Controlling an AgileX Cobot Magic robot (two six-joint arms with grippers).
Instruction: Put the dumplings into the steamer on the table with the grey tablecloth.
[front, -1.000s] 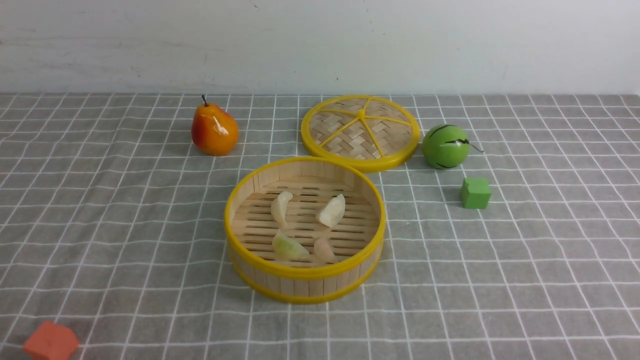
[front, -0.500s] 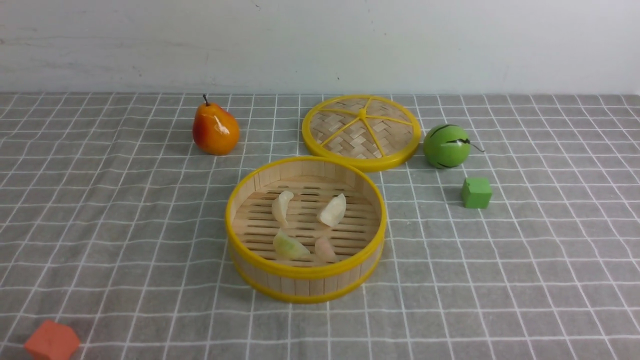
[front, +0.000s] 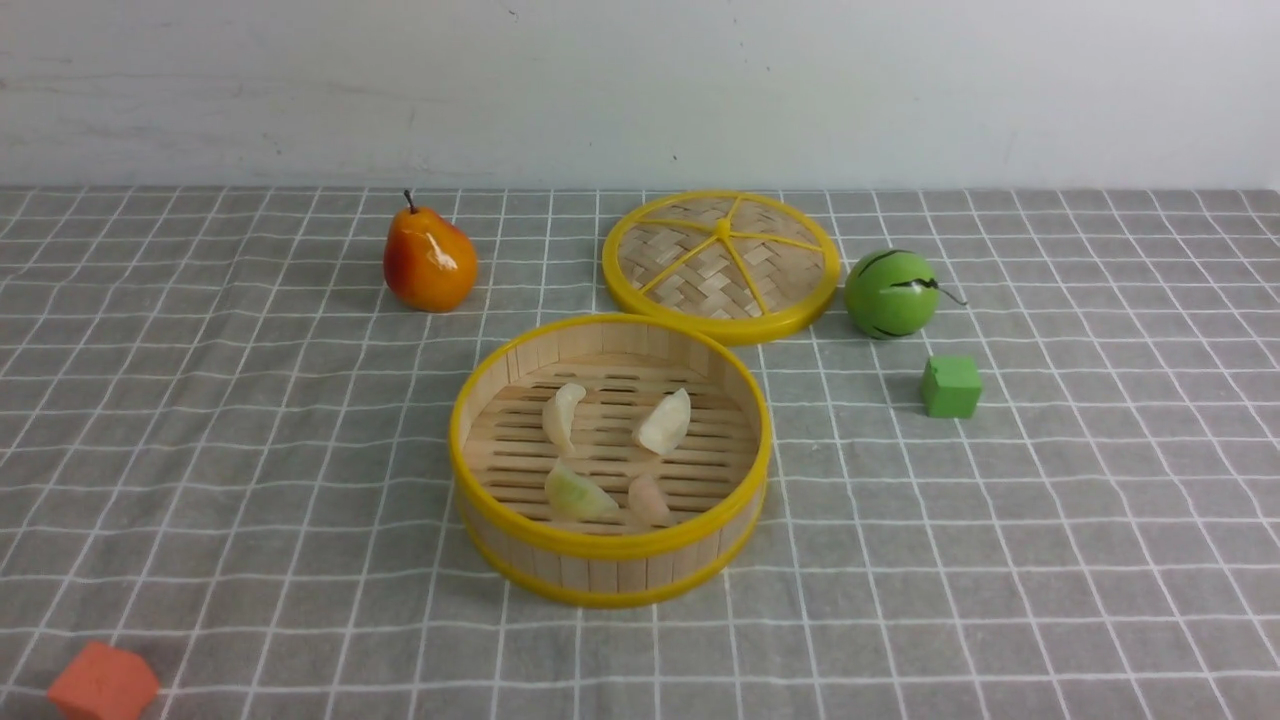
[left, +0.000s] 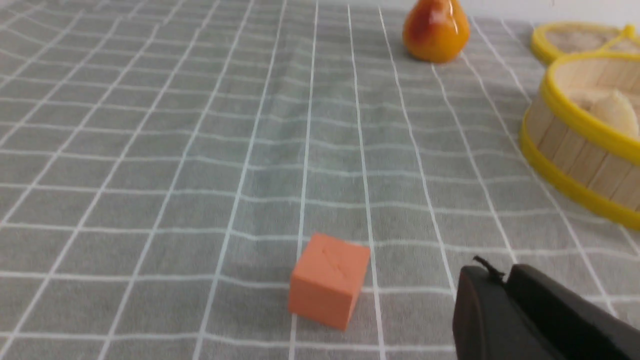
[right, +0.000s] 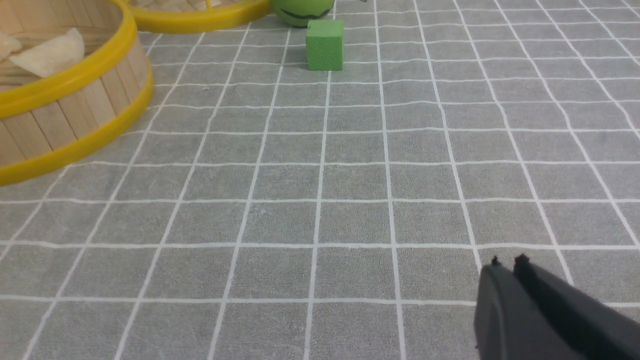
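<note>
Front view: all four dumplings (front: 610, 450) lie inside steamer (front: 610, 545) on counter (front: 200, 400). Left gripper (left: 502, 280) and right gripper (right: 507, 267) fingers pressed together, empty. Task looks complete.

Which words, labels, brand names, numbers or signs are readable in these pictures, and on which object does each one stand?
None: no readable text appears in any view.
The steamer, lid, pear, green ball and both cubes bear no writing.
</note>
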